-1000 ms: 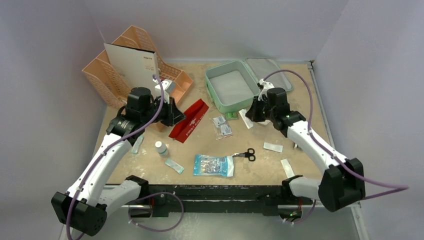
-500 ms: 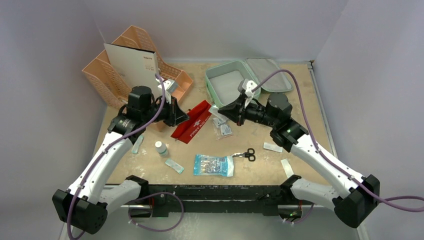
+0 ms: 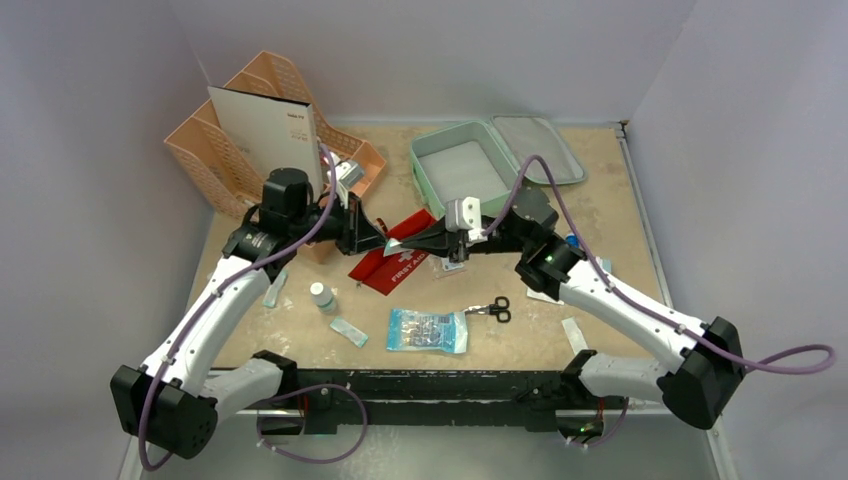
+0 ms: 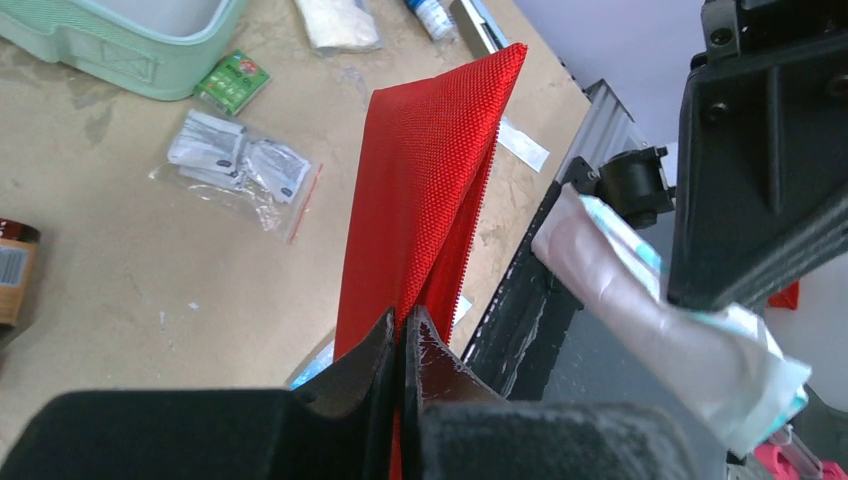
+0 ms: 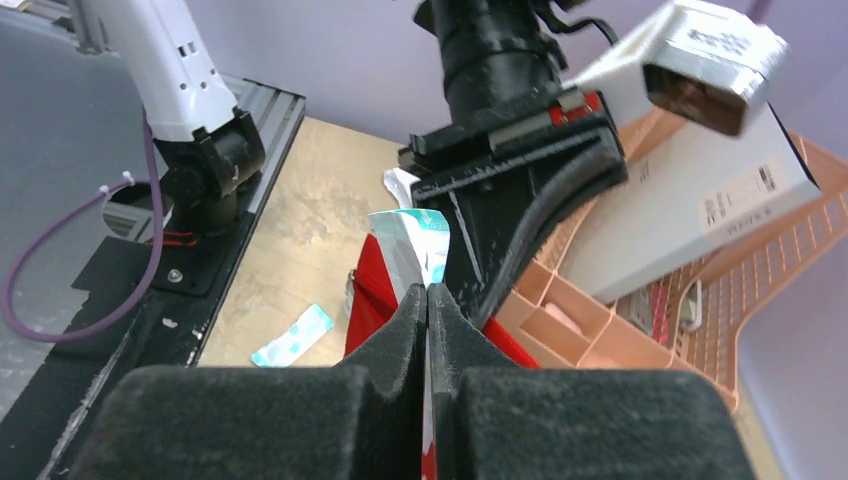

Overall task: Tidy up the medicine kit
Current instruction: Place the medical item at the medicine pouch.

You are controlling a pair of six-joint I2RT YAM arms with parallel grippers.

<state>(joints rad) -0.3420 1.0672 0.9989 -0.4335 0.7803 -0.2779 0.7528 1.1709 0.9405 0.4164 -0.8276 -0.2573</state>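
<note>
1. Two grippers meet tip to tip above the middle of the table (image 3: 600,190), seen from above.
2. Left gripper (image 4: 403,335): its jaws are pressed together, pinching the near edge of a red pouch (image 4: 430,180). The woven fabric is folded and rises away from the fingers in the wrist view.
3. Right gripper (image 5: 428,300): its jaws are pressed together on a slim white-and-teal packet (image 5: 412,245), which sticks out past the fingertips towards the left gripper.
4. From above, the packet's free end is just beside the held corner of the pouch. Whether the two touch cannot be told. The rest of the pouch slopes down towards 6 o'clock.
5. From that meeting point, the medicine kit (image 3: 425,185) sits at 1 o'clock, near the far edge of the table. The mint-green case is open, with its grey-lined lid (image 3: 540,150) lying flat on its 3 o'clock side.
6. At 10 o'clock stands a peach organizer (image 3: 215,165) holding a white box (image 3: 262,125).
7. At 8 o'clock stands a small bottle (image 3: 321,296).
8. At 5 o'clock lies a blue pack (image 3: 428,330), with black scissors (image 3: 494,308) at 4 o'clock.
9. In the left wrist view, a clear bag of sachets (image 4: 240,165) lies on the table between the pouch and the kit.
</note>
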